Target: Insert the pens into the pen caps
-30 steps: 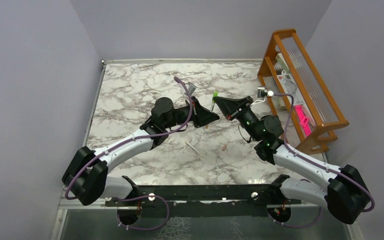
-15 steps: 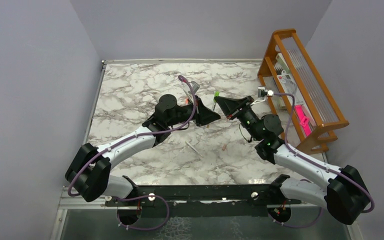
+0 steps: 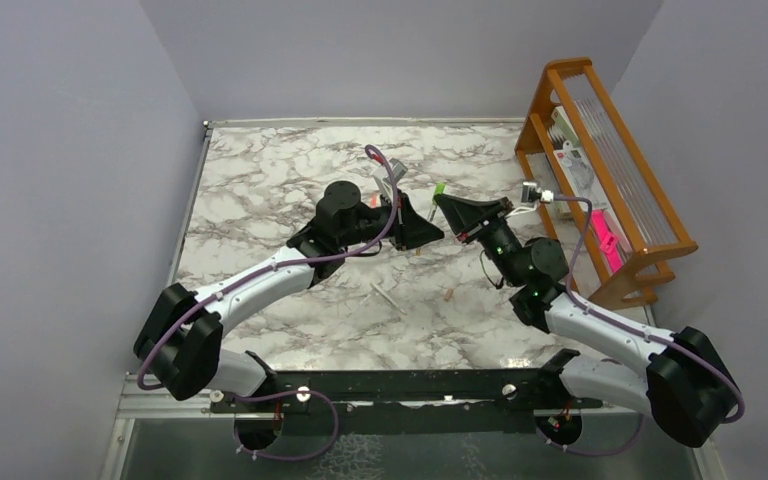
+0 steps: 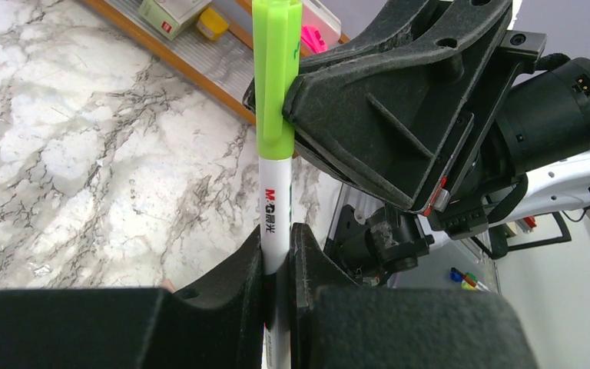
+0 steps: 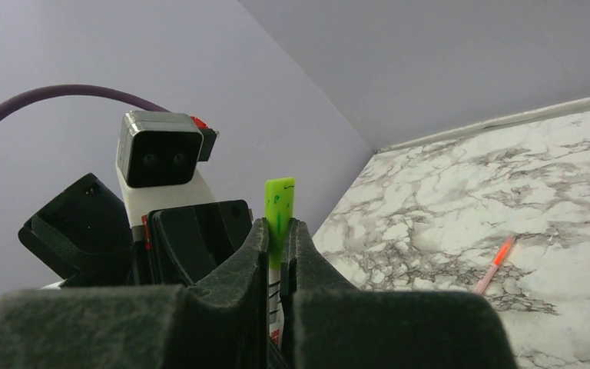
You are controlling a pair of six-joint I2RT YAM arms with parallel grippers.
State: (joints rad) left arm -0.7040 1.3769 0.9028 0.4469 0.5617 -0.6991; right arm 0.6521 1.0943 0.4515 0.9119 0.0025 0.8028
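In the left wrist view my left gripper is shut on a whitish pen with printed lettering. The bright green cap sits over the pen's upper end. My right gripper's fingers clamp that cap from the side. In the right wrist view my right gripper is shut on the green cap, with the white barrel below it. In the top view the two grippers, left and right, meet tip to tip above mid-table, with the green cap sticking out.
A second whitish pen and a small tan cap lie on the marble table in front of the grippers. An orange-red pen lies on the table. A wooden rack with boxes stands at the right edge.
Both grippers have shifted slightly to the right, and the left arm has pushed in closer to the right gripper. The green cap moved right with them.
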